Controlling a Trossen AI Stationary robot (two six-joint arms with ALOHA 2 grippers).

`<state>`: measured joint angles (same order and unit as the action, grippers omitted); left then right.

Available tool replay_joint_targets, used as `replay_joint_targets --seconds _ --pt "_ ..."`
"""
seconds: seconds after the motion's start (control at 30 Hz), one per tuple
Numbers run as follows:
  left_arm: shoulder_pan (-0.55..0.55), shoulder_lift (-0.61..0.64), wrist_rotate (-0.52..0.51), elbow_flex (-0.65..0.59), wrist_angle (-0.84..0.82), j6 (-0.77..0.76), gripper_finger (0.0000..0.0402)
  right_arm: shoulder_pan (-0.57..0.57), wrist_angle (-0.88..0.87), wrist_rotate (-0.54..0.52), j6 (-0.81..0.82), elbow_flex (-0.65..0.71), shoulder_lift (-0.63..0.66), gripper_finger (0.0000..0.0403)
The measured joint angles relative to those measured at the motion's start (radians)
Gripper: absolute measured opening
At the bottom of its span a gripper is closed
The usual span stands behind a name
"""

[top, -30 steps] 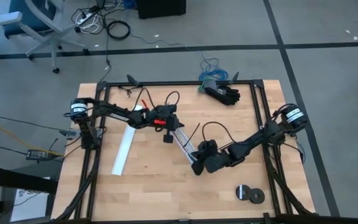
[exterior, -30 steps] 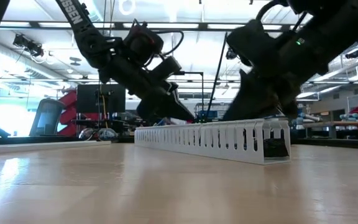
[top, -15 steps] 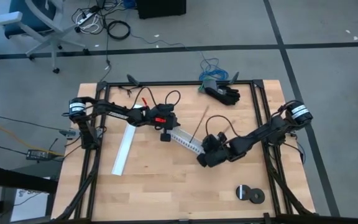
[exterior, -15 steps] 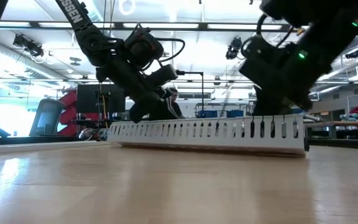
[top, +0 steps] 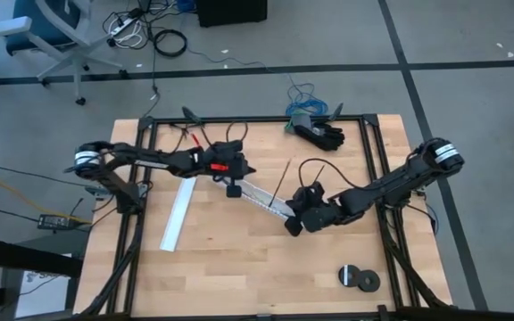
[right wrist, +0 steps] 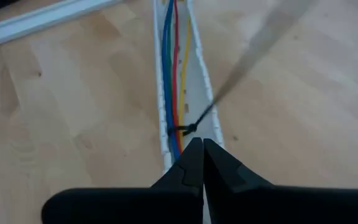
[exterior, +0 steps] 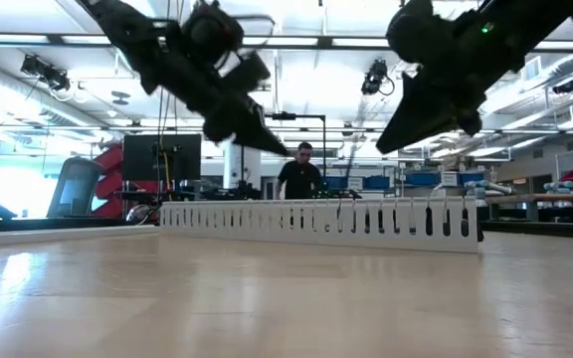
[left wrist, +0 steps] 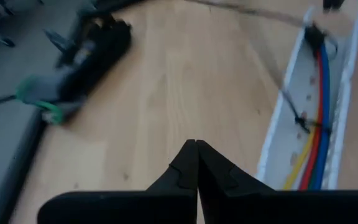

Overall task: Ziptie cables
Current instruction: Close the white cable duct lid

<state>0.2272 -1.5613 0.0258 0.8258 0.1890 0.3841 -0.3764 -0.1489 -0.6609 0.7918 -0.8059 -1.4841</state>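
The white slotted channel point(top: 266, 201) point(exterior: 316, 219) lies flat on the table between my two arms. The cables point(right wrist: 174, 93) point(left wrist: 316, 124), blue, red and yellow, run along inside it. A black ziptie point(right wrist: 182, 129) is looped round them, and its long tail point(top: 284, 176) sticks up and away. My left gripper point(top: 250, 171) point(exterior: 285, 151) point(left wrist: 194, 146) hangs shut above the channel's far left end. My right gripper point(top: 293, 218) point(exterior: 379, 149) point(right wrist: 197, 142) hangs shut above its near right end, close over the ziptie loop. Neither holds anything.
A white cover strip point(top: 177, 214) lies left of the channel. A black glove-like object point(top: 319, 134) with blue wire sits at the far edge. Two dark rolls point(top: 358, 278) lie near the right front corner. A person point(exterior: 299, 174) stands in the room behind.
Both grippers have risen off the channel, staying shut, the left drawing back toward the table's left. The channel has turned about on the table: its near right end has swung toward the right and far edges, and it now lies flat.
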Motion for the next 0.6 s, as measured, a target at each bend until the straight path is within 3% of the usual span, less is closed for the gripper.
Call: replay_joint_targets --seconds 0.1,0.2,0.33,0.47,0.6 --pt "0.0 0.067 -0.008 0.001 -0.043 -0.019 0.0004 -0.038 -0.039 -0.036 0.021 0.0 0.029 0.0" --pt "-0.013 0.15 -0.045 -0.015 -0.112 -0.036 0.0004 -0.125 -0.131 -0.151 0.106 0.0 0.064 0.0" --pt "-0.063 0.323 -0.182 -0.091 -0.117 -0.069 0.0002 -0.263 -0.307 -0.315 0.334 0.0 0.091 0.0" --pt "-0.117 0.499 -0.333 -0.197 -0.12 -0.151 0.0002 -0.331 -0.397 -0.277 0.496 0.0 0.073 0.0" --pt "-0.185 0.624 -0.507 -0.288 -0.21 -0.286 0.0002 -0.356 -0.414 -0.201 0.539 0.0 0.053 0.0"
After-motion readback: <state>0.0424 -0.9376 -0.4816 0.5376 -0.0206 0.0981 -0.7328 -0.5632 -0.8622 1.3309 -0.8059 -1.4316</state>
